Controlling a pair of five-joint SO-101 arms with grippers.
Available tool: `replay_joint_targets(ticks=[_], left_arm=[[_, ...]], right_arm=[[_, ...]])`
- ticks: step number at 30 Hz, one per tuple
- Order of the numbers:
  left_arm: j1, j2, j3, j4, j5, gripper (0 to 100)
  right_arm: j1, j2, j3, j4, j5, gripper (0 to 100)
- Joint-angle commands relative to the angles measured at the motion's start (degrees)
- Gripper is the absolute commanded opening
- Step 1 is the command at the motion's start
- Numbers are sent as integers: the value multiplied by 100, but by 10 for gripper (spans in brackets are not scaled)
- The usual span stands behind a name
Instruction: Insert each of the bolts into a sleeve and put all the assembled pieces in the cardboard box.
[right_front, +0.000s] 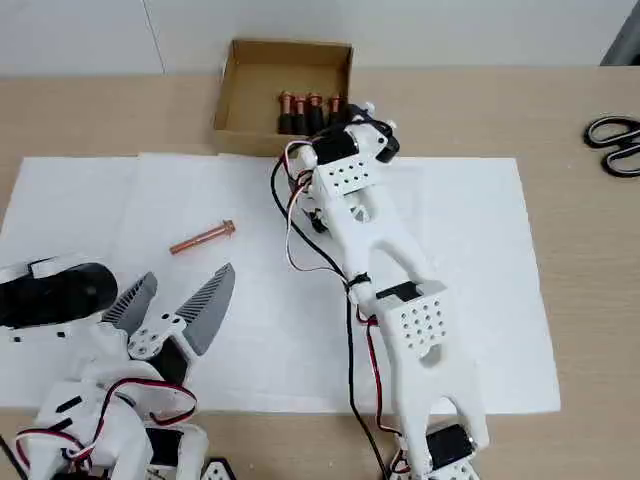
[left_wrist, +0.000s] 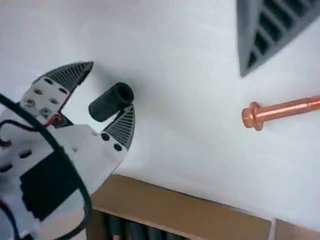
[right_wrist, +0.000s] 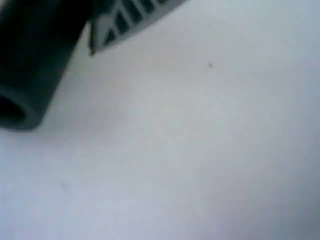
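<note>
A copper bolt (right_front: 203, 237) (left_wrist: 280, 110) lies on the white paper, just ahead of my left gripper (right_front: 190, 275), which stands open and holds nothing. One black sleeve (left_wrist: 111, 101) (right_wrist: 35, 60) lies on the paper near the cardboard box (right_front: 225, 100) (left_wrist: 180, 210). My right gripper (left_wrist: 112, 86) is open around this sleeve: one finger touches it, the other stands apart. In the high view the right arm (right_front: 350, 180) covers that spot. Several assembled pieces (right_front: 305, 110) lie side by side in the box.
The white paper (right_front: 480, 300) covers most of the wooden table. Black scissors (right_front: 615, 143) lie at the far right edge. Red and black cables run along the right arm.
</note>
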Motion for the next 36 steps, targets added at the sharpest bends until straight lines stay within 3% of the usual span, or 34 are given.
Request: replay_joint_targets(ticks=[1,3,12,20,25,31,36], left_arm=[[9,79,-40,-18,-9,321],[9,79,-40,-9,-9,321],[9,79,-40,0,-9,321],[9,105,-40,9,-9,321],[9,193,-84,18,-79,321],[0,1732,-1209,624,-141,321],[9,3534,-2905,1389,-149,321]], right_arm=[[31,-31,-62,-22,-9,67],[84,-31,-62,-40,-9,0],[426,-84,-62,242,35,4],[760,-119,-695,884,1714,4],[734,-936,-818,884,1881,4],[620,-1895,-809,884,1987,4],[629,-2281,-598,910,3411,4]])
